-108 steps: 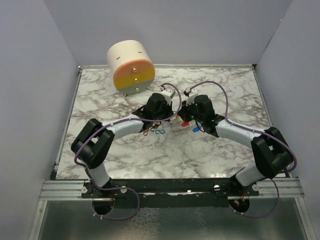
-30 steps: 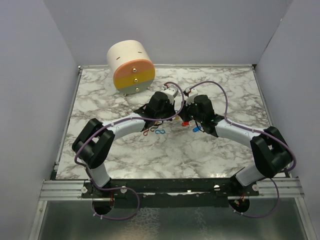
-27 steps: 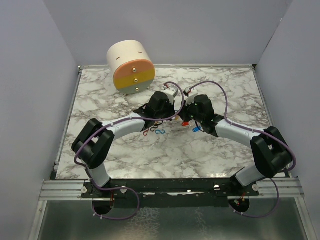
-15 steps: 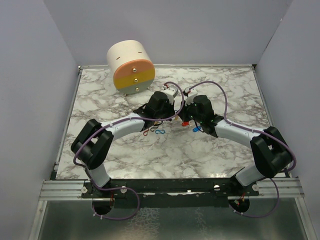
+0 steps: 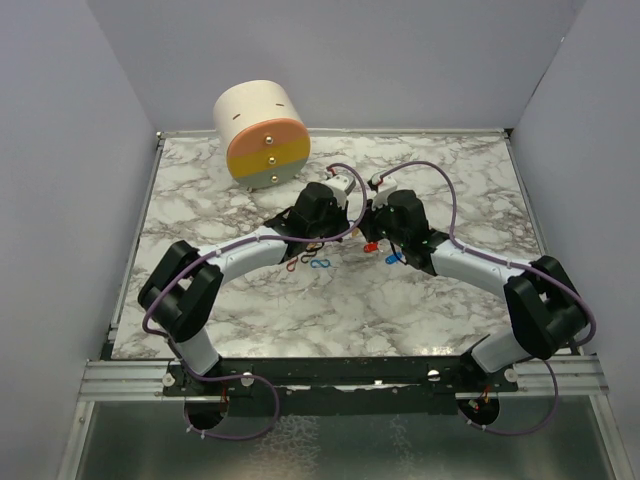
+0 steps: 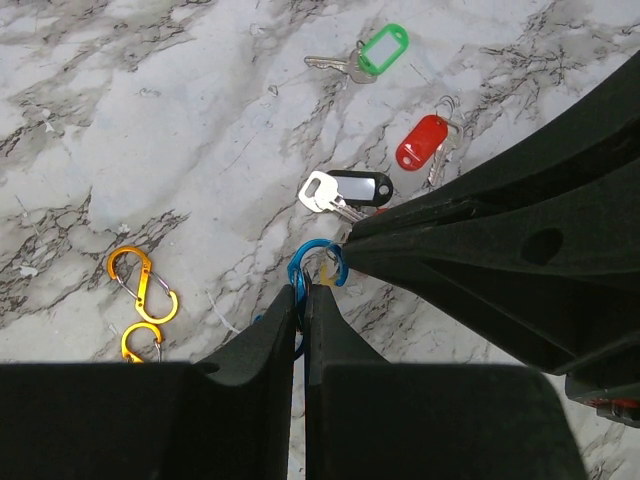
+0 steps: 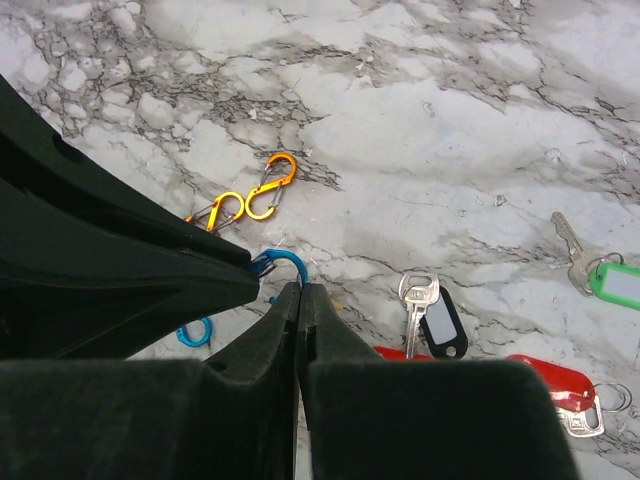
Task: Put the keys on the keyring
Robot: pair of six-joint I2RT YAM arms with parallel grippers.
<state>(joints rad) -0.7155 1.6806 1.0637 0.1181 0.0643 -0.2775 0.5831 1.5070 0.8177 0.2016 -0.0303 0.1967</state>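
My left gripper (image 6: 300,292) is shut on a blue loop clip (image 6: 292,272), held well above the marble. My right gripper (image 7: 300,288) is shut, its tips against that clip's (image 7: 285,258) free end. A sliver of the yellow key (image 6: 325,270) shows at its tips, inside the blue loop. On the table lie a green-headed key (image 6: 383,48), a red-headed key (image 6: 422,142) and a black-headed key (image 6: 358,188). A blue-headed key (image 5: 392,258) lies by the right arm. In the top view the two grippers (image 5: 345,232) (image 5: 368,235) meet mid-table.
Two orange loop clips (image 6: 140,285) lie left of the held clip. A loose blue clip (image 5: 320,263) and a red clip (image 5: 292,265) lie near the left arm. A cream and orange drum (image 5: 262,133) stands at the back left. Walls close in both sides.
Both grippers stay shut and pressed together mid-table. The left arm's elbow has drifted a little to the left. The loose keys and clips have not moved.
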